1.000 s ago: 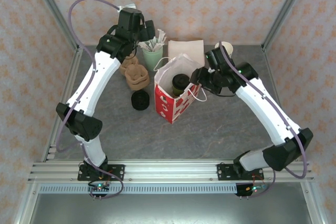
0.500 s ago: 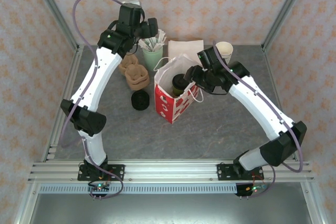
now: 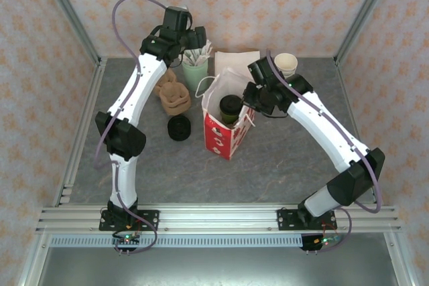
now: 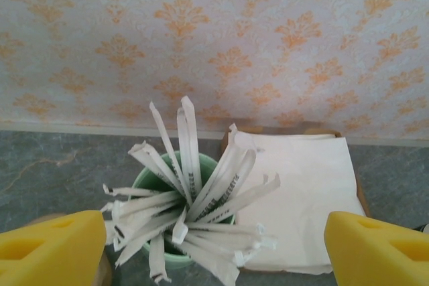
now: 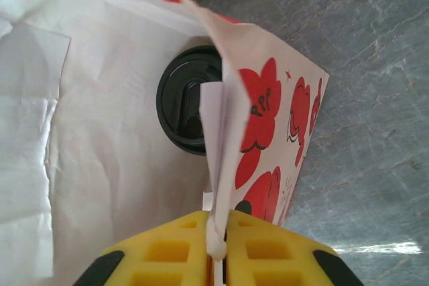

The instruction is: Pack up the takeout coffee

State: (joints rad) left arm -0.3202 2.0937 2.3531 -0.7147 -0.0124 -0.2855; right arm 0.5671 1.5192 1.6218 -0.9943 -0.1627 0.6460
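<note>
With the takeout coffee (image 5: pixel 181 108) standing inside the red-and-white paper bag (image 5: pixel 268 118) at frame centre, the right claw (image 5: pixel 218 246), pinched narrow on the bag's rim, should judge its pull gently so nothing tips, while the wide-open left claw (image 4: pixel 213 249) hovers over the wrapped straws (image 4: pixel 194 199).

bag (image 3: pixel 224 140): white, red flowers | takeout coffee (image 3: pixel 230 105): black lid, sides maybe olive | wall (image 4: pixel 201 31): orange damask

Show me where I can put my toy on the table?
The bare table in front of the paper bag, down to the rail, is free. So is the right side beyond the cream cups. The back is crowded: black lids, brown trays, straw cup, napkins.
</note>
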